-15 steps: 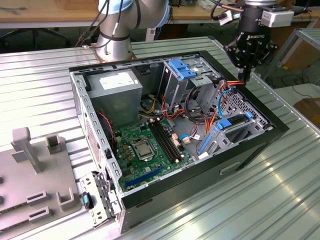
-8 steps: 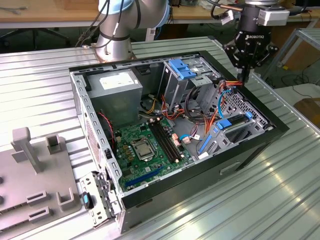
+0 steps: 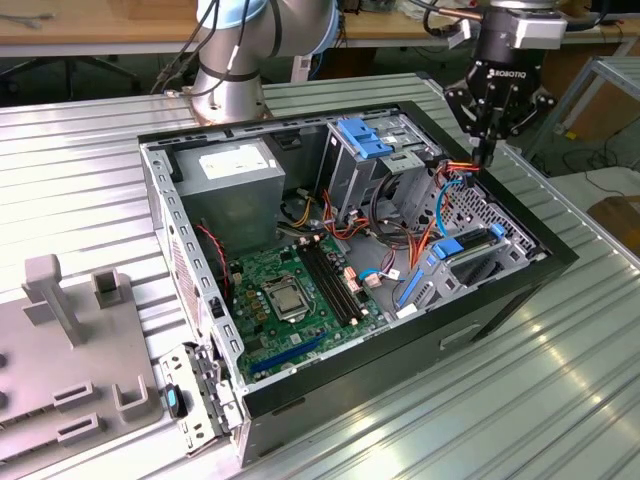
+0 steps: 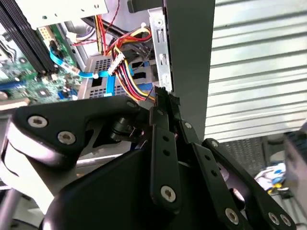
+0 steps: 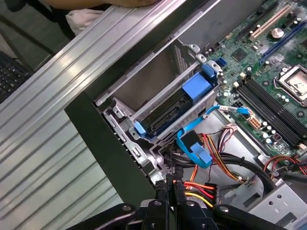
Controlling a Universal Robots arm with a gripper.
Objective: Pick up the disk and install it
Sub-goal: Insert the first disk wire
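Observation:
The disk (image 3: 470, 247) lies inside the open computer case (image 3: 560, 250), low in a metal bay on the exterior view's right side. Its dark face and blue rails show there. The first wrist view sees the disk (image 5: 165, 115) sitting in that bay with blue rails at its edges. My gripper (image 3: 485, 155) hangs above the case's far right corner, behind the disk and apart from it. Its fingers are shut, with wires pinched between them. In both wrist views the gripper (image 5: 170, 184) (image 4: 163, 98) holds a bundle of red, orange and yellow wires (image 5: 204, 189).
A green motherboard (image 3: 290, 290) covers the case floor. A grey power supply box (image 3: 235, 175) and a metal cage with a blue latch (image 3: 365, 140) stand at the back. A grey fixture (image 3: 60, 340) lies at the exterior view's left. A person's hand (image 5: 129, 2) rests beyond the table.

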